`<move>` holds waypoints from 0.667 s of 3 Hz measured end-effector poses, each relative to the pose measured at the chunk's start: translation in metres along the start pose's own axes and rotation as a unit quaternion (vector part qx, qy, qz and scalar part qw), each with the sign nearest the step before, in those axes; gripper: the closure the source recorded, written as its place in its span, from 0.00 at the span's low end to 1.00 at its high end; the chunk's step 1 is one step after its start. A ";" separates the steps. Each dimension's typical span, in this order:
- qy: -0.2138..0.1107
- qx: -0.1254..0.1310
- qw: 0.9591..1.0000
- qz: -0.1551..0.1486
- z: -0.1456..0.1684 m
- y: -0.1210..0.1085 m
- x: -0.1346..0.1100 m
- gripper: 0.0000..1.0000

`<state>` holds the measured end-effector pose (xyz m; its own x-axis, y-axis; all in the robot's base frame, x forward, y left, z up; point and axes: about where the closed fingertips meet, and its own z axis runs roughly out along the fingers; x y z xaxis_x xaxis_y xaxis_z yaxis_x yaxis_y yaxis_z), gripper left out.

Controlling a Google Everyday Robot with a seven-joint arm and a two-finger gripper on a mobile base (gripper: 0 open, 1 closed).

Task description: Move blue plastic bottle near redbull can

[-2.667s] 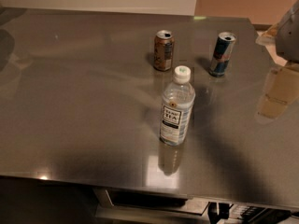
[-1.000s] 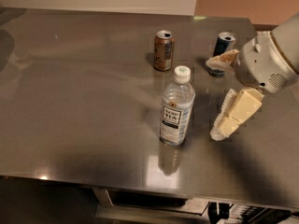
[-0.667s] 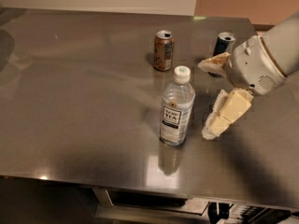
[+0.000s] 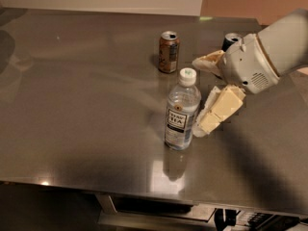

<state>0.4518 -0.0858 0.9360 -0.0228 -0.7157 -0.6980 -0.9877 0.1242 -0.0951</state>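
The blue plastic bottle [image 4: 182, 110], clear and bluish with a white cap and a black-and-white TEA label, stands upright near the middle of the steel table [image 4: 86, 90]. My gripper [image 4: 197, 97] comes in from the right and is open, with one cream finger [image 4: 208, 61] behind the bottle's cap level and the other [image 4: 216, 112] just right of the bottle's body. The fingers do not grip the bottle. The redbull can [image 4: 231, 39] stands at the back right, mostly hidden behind my gripper; only its dark top shows.
A brown and orange can [image 4: 168, 52] stands upright behind the bottle, left of the redbull can. My white arm [image 4: 274, 52] covers the table's right side. The table's front edge runs along the bottom, with dark gear below it.
My gripper has moved left and forward from the table's right edge to the bottle's right side, covering most of the redbull can. The bottle and both cans have not moved.
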 end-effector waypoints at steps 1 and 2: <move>-0.010 -0.012 1.000 -0.003 0.006 0.006 -0.008 0.18; -0.016 -0.023 1.000 -0.005 0.007 0.011 -0.014 0.42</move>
<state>0.4421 -0.0690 0.9397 -0.0088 -0.6944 -0.7195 -0.9938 0.0856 -0.0705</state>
